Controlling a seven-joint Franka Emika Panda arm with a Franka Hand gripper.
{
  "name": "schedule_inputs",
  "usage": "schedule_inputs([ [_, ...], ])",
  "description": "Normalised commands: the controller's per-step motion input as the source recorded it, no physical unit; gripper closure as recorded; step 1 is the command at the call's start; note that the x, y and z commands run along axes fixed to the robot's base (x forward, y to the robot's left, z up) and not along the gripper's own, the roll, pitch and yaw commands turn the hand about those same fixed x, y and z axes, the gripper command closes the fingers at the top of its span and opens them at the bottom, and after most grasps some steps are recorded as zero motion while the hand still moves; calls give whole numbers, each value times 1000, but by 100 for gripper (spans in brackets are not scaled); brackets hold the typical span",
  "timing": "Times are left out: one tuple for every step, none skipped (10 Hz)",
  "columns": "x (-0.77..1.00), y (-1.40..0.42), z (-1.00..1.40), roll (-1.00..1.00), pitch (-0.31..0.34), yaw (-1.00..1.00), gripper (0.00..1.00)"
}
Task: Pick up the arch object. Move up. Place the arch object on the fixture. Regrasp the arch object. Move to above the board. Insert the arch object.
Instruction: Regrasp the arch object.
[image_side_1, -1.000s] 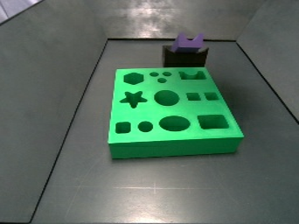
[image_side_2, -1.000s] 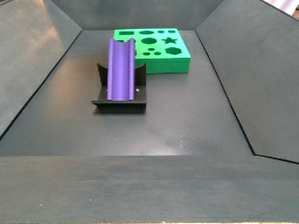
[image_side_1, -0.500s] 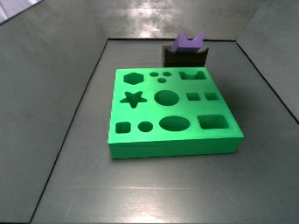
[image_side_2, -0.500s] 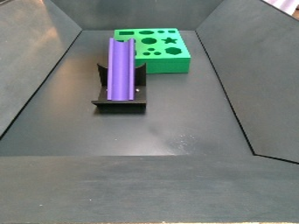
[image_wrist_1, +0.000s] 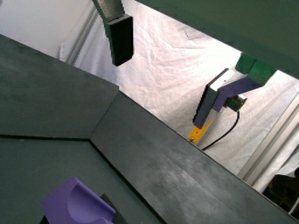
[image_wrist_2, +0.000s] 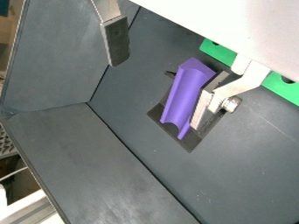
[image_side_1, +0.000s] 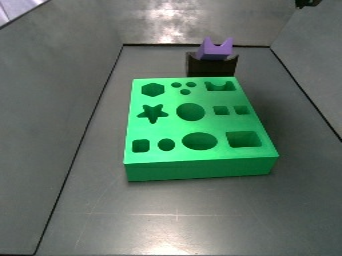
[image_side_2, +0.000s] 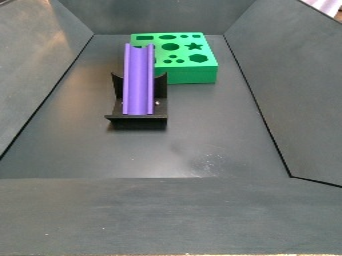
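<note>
The purple arch object (image_side_2: 136, 75) lies lengthwise on the dark fixture (image_side_2: 134, 116), groove side up, in both side views (image_side_1: 218, 46). Behind it lies the green board (image_side_2: 181, 55) with its shaped cut-outs (image_side_1: 198, 125). My gripper (image_wrist_2: 159, 92) is open and hangs high above the arch object (image_wrist_2: 184, 94), holding nothing. Its two fingers (image_wrist_2: 114, 39) stand wide apart in both wrist views (image_wrist_1: 160, 89). In a wrist view only one end of the arch object (image_wrist_1: 76, 203) shows. A small dark part (image_side_1: 305, 3) at a side view's upper edge may be the arm.
The fixture (image_side_1: 214, 65) and board rest on a dark grey floor inside sloping grey walls (image_side_2: 47, 60). A strip of the board (image_wrist_2: 225, 58) shows beyond the fixture (image_wrist_2: 176, 133) in a wrist view. A white backdrop (image_wrist_1: 176, 52) lies outside the walls.
The arch object, fixture and board have not moved. A small dark part has come into a side view at its upper right edge.
</note>
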Motion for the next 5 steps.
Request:
schedule_inputs([
  [206, -54, -12, 164, -18, 183, 0],
  [201, -53, -17, 165, -16, 151, 0],
  [197, -52, -19, 162, -12, 113, 0],
  [193, -52, -21, 156, -6, 94, 0],
  [187, -51, -25, 149, 2, 84, 0],
])
